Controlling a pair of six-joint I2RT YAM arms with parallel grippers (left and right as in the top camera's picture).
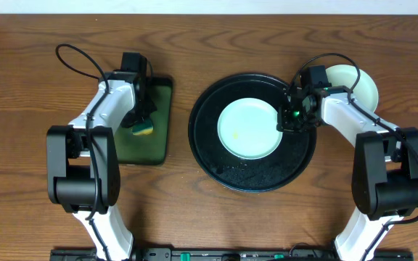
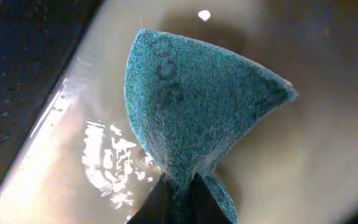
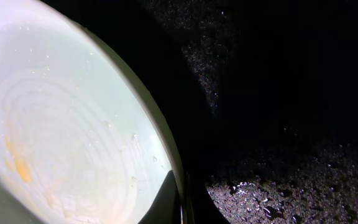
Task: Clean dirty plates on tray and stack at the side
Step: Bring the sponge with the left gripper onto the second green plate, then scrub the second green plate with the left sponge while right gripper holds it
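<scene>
the right fingers [image 3: 180, 202] pinched the rim of the pale plate [image 1: 249, 129] (yellowish smears on it), which lay in the black tray [image 1: 216, 163]. behind them a small stack of plates [image 1: 361, 90] sat on the worktop [image 1: 20, 72]. the left fingers [image 2: 178, 196] clamped a teal sponge [image 2: 197, 106], the green tray [image 1: 158, 138] beneath them.

Robotics lab bench, set up as a dishwashing station: a left arm [image 1: 85, 156] and a right arm [image 1: 387, 163], both white and black, stand at the near edge of a wood-grain table [image 1: 20, 87], with black cables [image 1: 75, 54] looping from them. The props are a wet black tray [image 1: 256, 177] holding a yellow-smeared plate [image 1: 249, 129], and a sponge [image 1: 143, 129] over a green tray [image 1: 158, 138].
</scene>
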